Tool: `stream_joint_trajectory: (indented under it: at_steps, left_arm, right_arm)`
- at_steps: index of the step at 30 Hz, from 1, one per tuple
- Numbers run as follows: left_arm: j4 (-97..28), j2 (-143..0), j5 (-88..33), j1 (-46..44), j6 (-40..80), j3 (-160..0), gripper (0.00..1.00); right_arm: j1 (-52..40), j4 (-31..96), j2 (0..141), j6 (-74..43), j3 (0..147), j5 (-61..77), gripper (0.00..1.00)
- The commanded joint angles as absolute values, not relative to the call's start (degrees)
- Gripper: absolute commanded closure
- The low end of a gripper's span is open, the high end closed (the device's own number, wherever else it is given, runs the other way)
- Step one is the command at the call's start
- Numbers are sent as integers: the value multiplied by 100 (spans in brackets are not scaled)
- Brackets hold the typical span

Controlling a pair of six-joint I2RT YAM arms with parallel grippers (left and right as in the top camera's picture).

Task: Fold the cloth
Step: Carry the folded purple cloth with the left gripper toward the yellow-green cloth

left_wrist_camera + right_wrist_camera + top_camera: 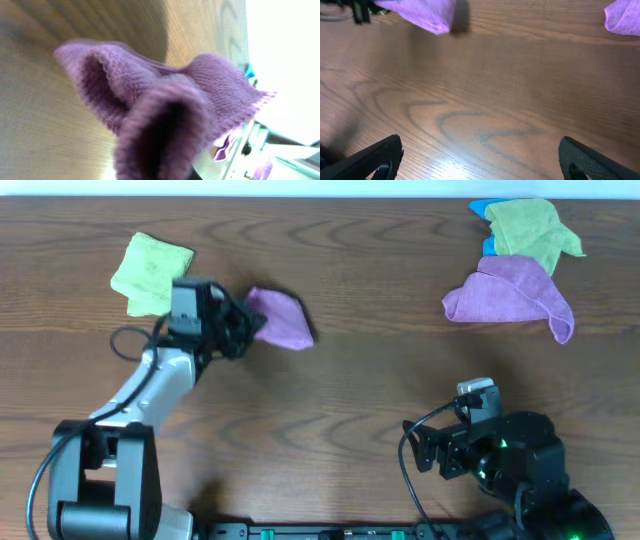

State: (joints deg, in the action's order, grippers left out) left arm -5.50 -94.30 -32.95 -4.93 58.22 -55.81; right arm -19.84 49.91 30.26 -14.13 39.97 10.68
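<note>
The purple-magenta cloth (282, 320) is held above the table's far left-centre. My left gripper (238, 330) is at its left edge and shut on it. In the left wrist view the cloth (165, 100) fills the frame in raised folds and hides the jaws. My right gripper (455, 422) is open and empty over bare wood at the near right. Its two black fingers stand wide apart in the right wrist view (480, 162), where the cloth (427, 14) shows far off at the top left.
A light green cloth (150, 272) lies just behind my left gripper. At the far right a paler purple cloth (508, 295) lies in front of another green cloth (528, 230) with a blue item (484, 210) beside it. The paler cloth also shows in the right wrist view (622, 17).
</note>
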Motion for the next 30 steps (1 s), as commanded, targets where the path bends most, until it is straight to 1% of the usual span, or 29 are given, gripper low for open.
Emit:
stream_joint_trajectory:
  at_steps: [1, 6, 11, 15, 23, 26, 30]
  left_arm:
    - [-1120, -9290, -2923, -303, 5531, -6309, 94]
    - [-1678, -9290, -2473, 47, 5419, -7100, 94]
    - [-1669, -9290, -1975, 344, 5428, -7467, 94]
    - [-1627, -9290, -1256, 384, 5446, -7518, 94]
    - [-972, -9419, 178, 373, 5446, -7518, 94]
    - [-655, -9557, 489, 373, 5446, -7518, 94]
    - [-207, -9939, 561, 390, 5448, -7520, 94]
  right_arm:
    - [-1942, 4995, 2995, -1498, 3972, 1050, 1]
    - [-1942, 4995, 2995, -1498, 3972, 1050, 1]
    - [-1942, 4998, 2995, -1498, 3972, 1050, 1]
    - [-1942, 4998, 2995, -1498, 3972, 1050, 1]
    - [-1942, 4995, 2995, -1498, 3972, 1050, 1]
    - [-1942, 4995, 2995, -1498, 3972, 1052, 1]
    - [-1942, 4998, 2995, -1498, 3972, 1050, 1]
